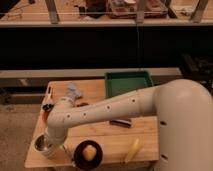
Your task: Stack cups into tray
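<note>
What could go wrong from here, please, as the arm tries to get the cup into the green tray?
1. The tool is shut and rising at the cup, right by the table's front-left corner; a nudge might push the cup off the edge.
2. The green tray sits at the far side, so the carry crosses the table, and the arm could clip the dark brown bowl close beside the cup.
</note>
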Action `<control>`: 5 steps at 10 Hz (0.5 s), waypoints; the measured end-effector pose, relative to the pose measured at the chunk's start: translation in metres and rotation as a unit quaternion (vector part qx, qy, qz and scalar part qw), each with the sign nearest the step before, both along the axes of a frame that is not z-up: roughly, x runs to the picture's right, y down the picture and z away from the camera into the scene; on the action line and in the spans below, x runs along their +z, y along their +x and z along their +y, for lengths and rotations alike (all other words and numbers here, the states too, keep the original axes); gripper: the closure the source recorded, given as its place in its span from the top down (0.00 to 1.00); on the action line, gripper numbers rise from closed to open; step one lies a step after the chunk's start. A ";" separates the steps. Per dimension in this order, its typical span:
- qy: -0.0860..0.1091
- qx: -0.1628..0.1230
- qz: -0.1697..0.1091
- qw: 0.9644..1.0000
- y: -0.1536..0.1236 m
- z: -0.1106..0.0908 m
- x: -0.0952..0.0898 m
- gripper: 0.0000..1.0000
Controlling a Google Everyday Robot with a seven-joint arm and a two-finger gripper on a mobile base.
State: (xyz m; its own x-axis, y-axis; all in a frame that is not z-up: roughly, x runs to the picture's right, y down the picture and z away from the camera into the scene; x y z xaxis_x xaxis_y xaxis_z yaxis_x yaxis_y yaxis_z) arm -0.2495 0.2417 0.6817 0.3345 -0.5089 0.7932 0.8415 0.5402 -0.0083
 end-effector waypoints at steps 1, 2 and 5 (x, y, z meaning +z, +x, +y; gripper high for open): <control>-0.002 0.026 0.013 1.000 0.012 -0.023 0.006 0.00; -0.003 0.053 0.033 0.998 0.027 -0.048 0.017 0.00; -0.003 0.068 0.043 0.997 0.037 -0.062 0.024 0.00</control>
State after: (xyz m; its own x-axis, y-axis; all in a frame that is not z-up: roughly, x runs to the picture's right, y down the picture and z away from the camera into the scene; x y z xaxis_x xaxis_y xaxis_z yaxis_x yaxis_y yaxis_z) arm -0.2129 0.1796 0.7054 0.4675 -0.4496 0.7611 0.7560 0.6496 -0.0806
